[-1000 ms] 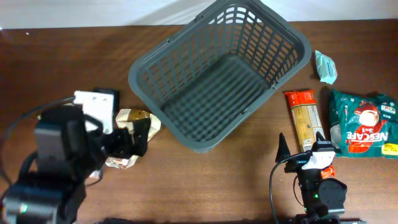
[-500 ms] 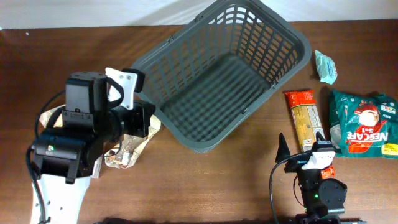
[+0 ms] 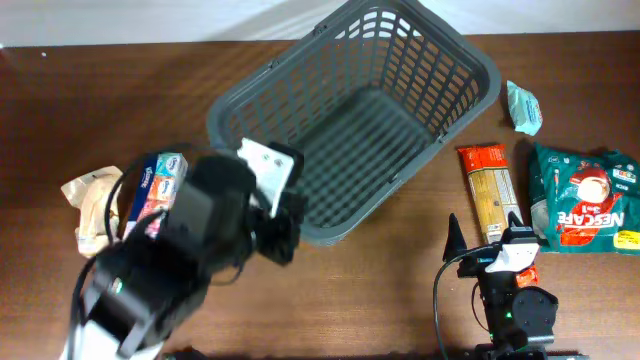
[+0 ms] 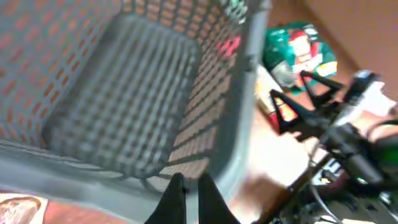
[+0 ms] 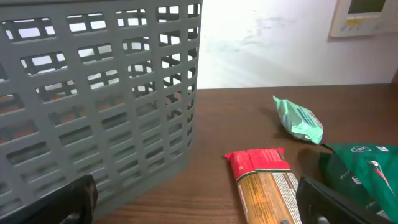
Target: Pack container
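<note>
Far centre of the table point(image 3: 380, 300): container point(image 3: 350, 110), dark grey lattice basket, upright. Above its near-left corner: left gripper point(image 4: 189, 183), fingers pressed together; the left arm point(image 3: 190, 250) hides the table there. Left of that arm: tissue pack point(image 3: 155, 185), beige bag point(image 3: 90, 210). Right of the basket, apart from it: pasta packet point(image 3: 490, 195), green Nescafe bag point(image 3: 585, 200), small mint packet point(image 3: 523, 107). Near right: right gripper point(image 5: 194, 186), fingers spread wide.

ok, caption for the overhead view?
Left arm over the grey basket's near rim; right arm by pasta packet and Nescafe bag.
</note>
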`<state>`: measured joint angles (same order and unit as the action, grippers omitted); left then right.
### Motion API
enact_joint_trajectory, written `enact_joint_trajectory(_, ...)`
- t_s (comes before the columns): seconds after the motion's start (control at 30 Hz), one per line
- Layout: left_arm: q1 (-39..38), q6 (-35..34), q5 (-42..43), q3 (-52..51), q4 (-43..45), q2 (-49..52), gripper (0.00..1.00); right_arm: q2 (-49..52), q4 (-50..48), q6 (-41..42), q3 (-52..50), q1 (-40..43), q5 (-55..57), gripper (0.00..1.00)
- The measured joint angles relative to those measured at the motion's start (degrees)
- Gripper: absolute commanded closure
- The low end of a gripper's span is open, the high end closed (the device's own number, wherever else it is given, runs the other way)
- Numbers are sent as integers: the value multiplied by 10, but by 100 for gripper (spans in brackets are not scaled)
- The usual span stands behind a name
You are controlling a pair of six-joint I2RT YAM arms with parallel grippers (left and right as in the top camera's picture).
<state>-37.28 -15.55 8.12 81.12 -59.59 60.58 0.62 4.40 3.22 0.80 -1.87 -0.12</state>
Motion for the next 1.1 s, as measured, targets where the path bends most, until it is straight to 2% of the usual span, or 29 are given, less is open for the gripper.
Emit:
enact_joint_trajectory(0.2,-84,-24,-23,0,-11,-27,98,0,0,0,0,0,0,1)
enact_joint_trajectory(0.37,-178,-45,-65,0,-26,7,98,0,0,0,0,0,0,1)
enact_joint_trajectory(0.57,-266,-79,-142,0,-61,68,98,0,-16,85,1,0,-3,1)
enact_joint_trajectory(0.7,-275,-99,-166,0,-69,87,98,1,-16,122,23,0,-5,1)
enact_joint_trajectory(0.87,-275,-111,-174,0,-67,99,98,1,-21,140,101,0,-27,1)
enact_joint_trajectory(1.1,-275,-115,-174,0,-66,99,98,1,-21,148,137,0,-126,1)
